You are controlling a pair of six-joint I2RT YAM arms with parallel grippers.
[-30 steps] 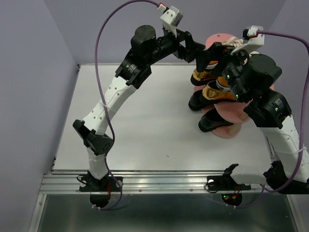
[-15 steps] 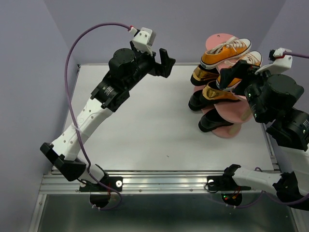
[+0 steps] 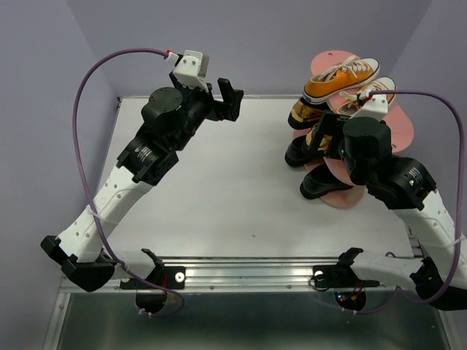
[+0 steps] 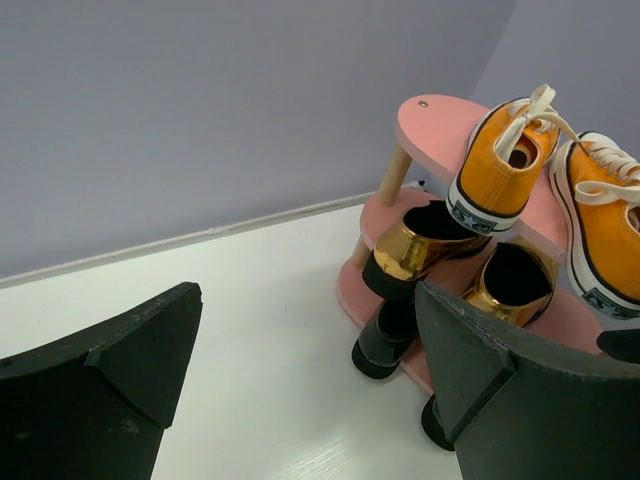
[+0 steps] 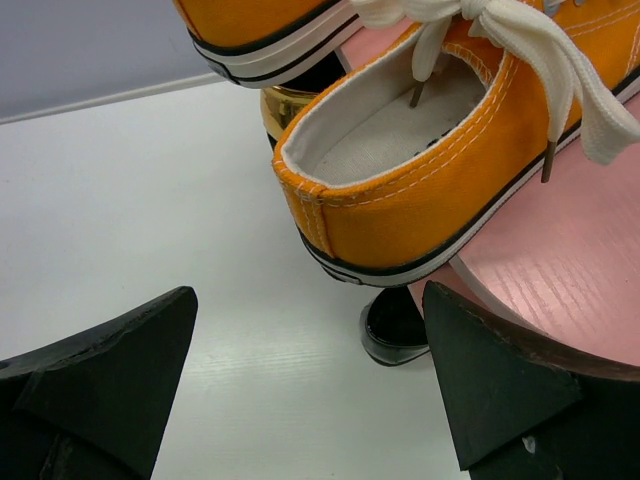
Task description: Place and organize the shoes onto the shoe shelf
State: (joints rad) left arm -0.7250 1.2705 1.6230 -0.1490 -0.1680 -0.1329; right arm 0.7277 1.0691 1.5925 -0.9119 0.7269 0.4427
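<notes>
Top view: all six shoes sit on the shoe shelf (image 3: 398, 127) at the far right of the counter (image 3: 219, 189). The orange sneakers (image 3: 341, 79) are on the top board, the gold loafers (image 3: 306, 115) on the board below, and the black dress shoes (image 3: 321, 184) on the lowest. The left gripper (image 3: 222, 102) hangs spread and empty over bare counter, well apart from the shelf. The right gripper (image 3: 321, 138) is just beside the shelf, also spread wide and holding nothing.

Left wrist view: the sneakers stand side by side with their heels outward. The loafers and dress shoes have shiny uppers that are probably slick, so the stiffer heel collar looks the safest hold.

Right wrist view: the near sneaker (image 5: 400, 200) has its heel between the open fingers, untouched, jutting past the board's edge. It is likely light, with soft canvas that caves in, so a pinch across the firmer heel cup or rubber sole would suit any nudge inward
</notes>
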